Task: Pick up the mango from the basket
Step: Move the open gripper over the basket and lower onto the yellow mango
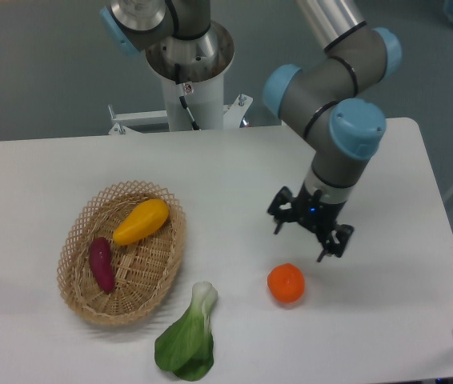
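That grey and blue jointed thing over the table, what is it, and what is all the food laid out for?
It is a robot arm, filmed by one fixed camera looking down at the white table from the front. At its tip is a two-finger gripper, which is open and holds nothing; it hangs just above and beside a round orange fruit. To the left sits a woven basket holding a yellow mango and a dark purple sweet potato. A leafy green vegetable lies on the table near the basket. The arm's job is to lift the mango, which is untouched so far.
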{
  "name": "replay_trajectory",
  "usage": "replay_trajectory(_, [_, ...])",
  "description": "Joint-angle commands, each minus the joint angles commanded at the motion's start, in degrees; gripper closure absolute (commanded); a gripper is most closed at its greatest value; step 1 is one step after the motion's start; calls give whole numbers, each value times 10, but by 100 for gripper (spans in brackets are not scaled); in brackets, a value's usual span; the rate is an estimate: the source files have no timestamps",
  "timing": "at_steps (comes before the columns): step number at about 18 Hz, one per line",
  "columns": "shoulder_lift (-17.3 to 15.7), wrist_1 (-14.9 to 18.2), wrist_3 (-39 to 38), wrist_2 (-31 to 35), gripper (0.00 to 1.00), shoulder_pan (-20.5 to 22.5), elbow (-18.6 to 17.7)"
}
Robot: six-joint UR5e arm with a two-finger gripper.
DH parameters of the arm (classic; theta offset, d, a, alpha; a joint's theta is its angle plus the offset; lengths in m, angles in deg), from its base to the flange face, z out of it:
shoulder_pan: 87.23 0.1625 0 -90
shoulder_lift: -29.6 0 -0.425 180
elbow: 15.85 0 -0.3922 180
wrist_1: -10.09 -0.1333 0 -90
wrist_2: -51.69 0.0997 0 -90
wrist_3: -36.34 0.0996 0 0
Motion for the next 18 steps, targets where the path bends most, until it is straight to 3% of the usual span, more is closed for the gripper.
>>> replay_trajectory(8, [-43,-4,-35,2,0,-66,-79])
replay_trajectory(15, [-51,-4,-101,4,0,-133,-88])
replay_trajectory(18, [-53,-6,-113,6,0,-160,-119])
